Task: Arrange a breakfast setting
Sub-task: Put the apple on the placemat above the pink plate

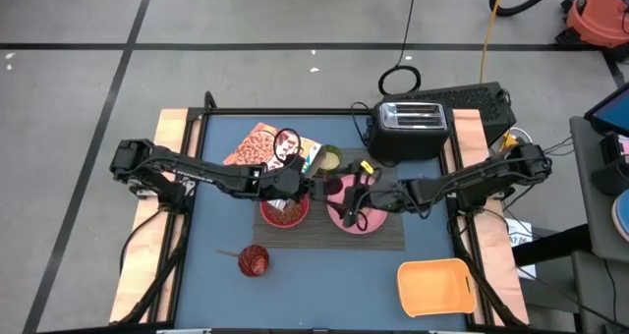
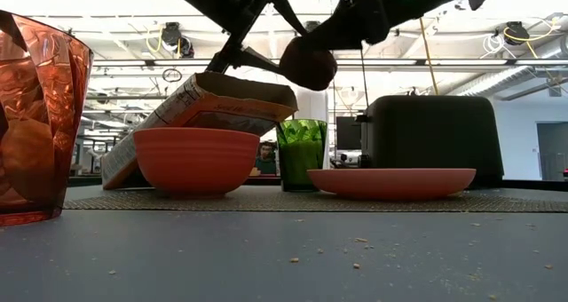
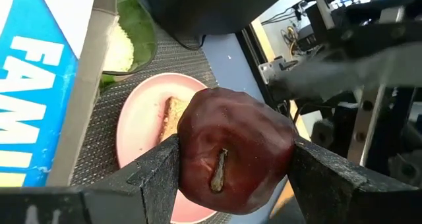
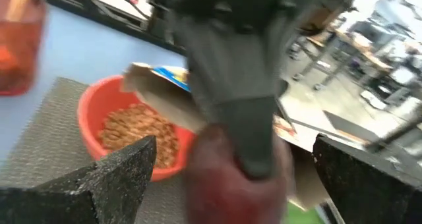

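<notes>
Two arms meet over the middle of the bench [image 1: 211, 285]. The left gripper [image 3: 231, 168] has its fingers clamped on the one small red apple [image 3: 234, 151], held in the air above the pink plate [image 3: 142, 128]; in the low view the apple [image 2: 308, 64] hangs well clear of the plate [image 2: 392, 182]. The right gripper [image 4: 227, 178] sits just beside it, fingers spread apart on either side of the apple and the left arm's fingers.

On the one dark striped placemat [image 1: 383, 238] stand one pink-red bowl [image 1: 284, 212] filled with brown cereal, and one plate carrying one brown toast slice [image 3: 173, 115]. One cereal box [image 1: 265, 147] lies tilted against the bowl's far rim; on its blue side only the white letters "FAMI" [image 3: 30, 85] can be read, and no brand name shows. One green cup [image 2: 302, 153] stands between bowl and plate at the mat's far edge.

Off the mat: one red tumbler [image 1: 253, 260] near the front of the bench, one orange tray [image 1: 434, 285] at the front right corner, one black toaster [image 1: 413, 126] at the back right
</notes>
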### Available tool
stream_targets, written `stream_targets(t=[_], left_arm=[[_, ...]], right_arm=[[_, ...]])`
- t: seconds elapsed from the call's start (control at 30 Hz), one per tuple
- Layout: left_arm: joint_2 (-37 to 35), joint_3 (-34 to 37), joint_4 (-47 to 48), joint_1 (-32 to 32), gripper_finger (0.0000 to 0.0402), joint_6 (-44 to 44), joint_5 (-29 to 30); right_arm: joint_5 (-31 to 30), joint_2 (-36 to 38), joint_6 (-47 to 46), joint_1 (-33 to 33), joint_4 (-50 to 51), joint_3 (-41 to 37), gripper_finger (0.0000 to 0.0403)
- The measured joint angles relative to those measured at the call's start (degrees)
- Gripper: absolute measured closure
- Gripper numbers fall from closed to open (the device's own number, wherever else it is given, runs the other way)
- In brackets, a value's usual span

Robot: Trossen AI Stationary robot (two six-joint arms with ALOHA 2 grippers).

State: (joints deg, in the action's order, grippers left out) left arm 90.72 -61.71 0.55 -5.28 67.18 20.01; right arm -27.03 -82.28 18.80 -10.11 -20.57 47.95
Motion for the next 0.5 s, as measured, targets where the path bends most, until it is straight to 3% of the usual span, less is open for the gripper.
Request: stream_targets(t=[0.17,0.5], left_arm=[[0.00,0.00,1.03,0.00,0.0155,0.61,0.15],[0.00,0.00,0.99,0.00,0.0155,1.03,3.05]], right_arm=[[-4.51,0.04,-0.25,-0.02,0.23,0.00,0.0012],[-4.50,0.04,-7.64,-0.02,2.31,0.00,0.0012]])
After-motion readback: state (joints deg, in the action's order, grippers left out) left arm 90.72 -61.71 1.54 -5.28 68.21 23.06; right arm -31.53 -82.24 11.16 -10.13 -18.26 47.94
